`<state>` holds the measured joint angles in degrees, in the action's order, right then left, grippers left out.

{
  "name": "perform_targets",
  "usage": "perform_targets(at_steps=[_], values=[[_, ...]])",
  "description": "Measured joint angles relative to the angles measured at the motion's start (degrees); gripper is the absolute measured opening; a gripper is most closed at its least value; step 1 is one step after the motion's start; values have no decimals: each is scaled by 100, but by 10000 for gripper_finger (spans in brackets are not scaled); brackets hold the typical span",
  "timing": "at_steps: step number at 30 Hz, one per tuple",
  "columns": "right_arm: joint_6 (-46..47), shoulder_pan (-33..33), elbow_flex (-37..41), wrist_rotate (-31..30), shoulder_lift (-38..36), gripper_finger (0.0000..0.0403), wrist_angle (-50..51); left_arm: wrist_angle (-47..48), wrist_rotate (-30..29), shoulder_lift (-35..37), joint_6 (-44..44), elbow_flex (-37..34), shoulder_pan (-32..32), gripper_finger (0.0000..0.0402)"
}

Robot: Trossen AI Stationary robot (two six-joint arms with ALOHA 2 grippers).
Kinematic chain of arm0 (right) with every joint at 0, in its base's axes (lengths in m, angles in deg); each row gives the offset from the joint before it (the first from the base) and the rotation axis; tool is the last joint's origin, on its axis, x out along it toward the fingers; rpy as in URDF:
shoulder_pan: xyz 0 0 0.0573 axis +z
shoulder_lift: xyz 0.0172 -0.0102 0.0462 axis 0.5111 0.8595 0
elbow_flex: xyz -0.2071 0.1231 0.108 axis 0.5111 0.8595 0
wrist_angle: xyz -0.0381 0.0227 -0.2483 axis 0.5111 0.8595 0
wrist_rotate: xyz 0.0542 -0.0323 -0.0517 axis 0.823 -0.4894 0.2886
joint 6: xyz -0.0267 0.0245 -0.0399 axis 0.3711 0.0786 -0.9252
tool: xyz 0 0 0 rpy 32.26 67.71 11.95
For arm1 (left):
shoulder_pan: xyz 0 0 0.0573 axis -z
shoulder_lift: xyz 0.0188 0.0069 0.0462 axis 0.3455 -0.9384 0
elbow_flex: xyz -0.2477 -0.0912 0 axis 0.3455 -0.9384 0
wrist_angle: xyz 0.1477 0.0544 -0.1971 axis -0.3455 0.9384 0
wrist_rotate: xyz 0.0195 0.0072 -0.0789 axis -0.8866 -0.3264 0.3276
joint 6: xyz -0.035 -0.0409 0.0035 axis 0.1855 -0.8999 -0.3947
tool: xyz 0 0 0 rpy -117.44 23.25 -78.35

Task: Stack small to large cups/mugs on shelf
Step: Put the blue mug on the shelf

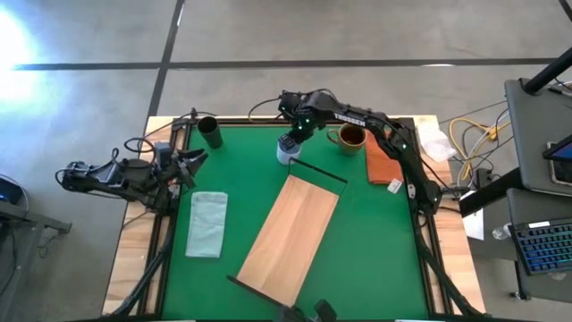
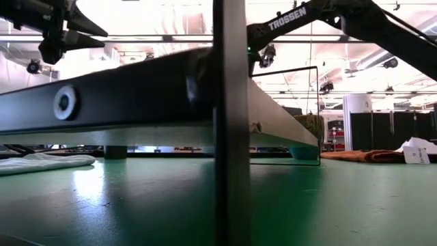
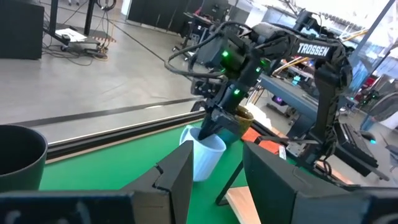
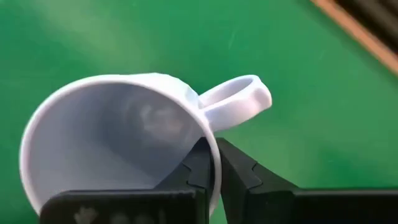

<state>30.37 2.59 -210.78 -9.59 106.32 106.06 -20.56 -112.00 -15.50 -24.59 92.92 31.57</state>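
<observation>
The pale blue-white mug (image 1: 287, 149) is seen on the green desk (image 1: 375, 233), near its far edge and just beyond the far end of the light-wood shelf (image 1: 288, 240), which lies diagonally across the middle. The mug's rim is pinched by the right gripper (image 1: 296, 137): in the right wrist view, 1 finger is placed inside the wall and 1 outside, close to the handle (image 4: 239, 102), so the right gripper (image 4: 214, 165) is clenched on the mug (image 4: 118, 140). In the left wrist view the mug (image 3: 204, 152) is shown slightly tilted under that gripper (image 3: 212, 124).

The brown glazed mug (image 1: 349, 136) is found to the right of the blue-white one, beside an orange cloth (image 1: 383, 164). The dark cylindrical cup (image 1: 211, 132) is stood near the far left corner. A pale green cloth (image 1: 207, 224) is laid left of the shelf.

The left gripper (image 1: 190, 166) is held at the desk's left edge, apart from all 3 vessels, with its fingers (image 3: 180, 177) spread and nothing between them.
</observation>
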Motion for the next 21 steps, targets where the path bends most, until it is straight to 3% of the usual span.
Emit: perform_targets(at_steps=[6,11,14,21], values=[[-282,237,-551,-242,-506,10,-4,-3,0,157,0,-2,0,125],[-1265,676,-1391,-221,-764,9,312,-5,-1,204,4,-2,0,125],[-2206,1073,-1292,197,-1164,9,392,-5,2,196,9,-2,0,125],[-2282,2186,-1276,162,-1613,9,1703,12,12,157,46,-11,2,125]])
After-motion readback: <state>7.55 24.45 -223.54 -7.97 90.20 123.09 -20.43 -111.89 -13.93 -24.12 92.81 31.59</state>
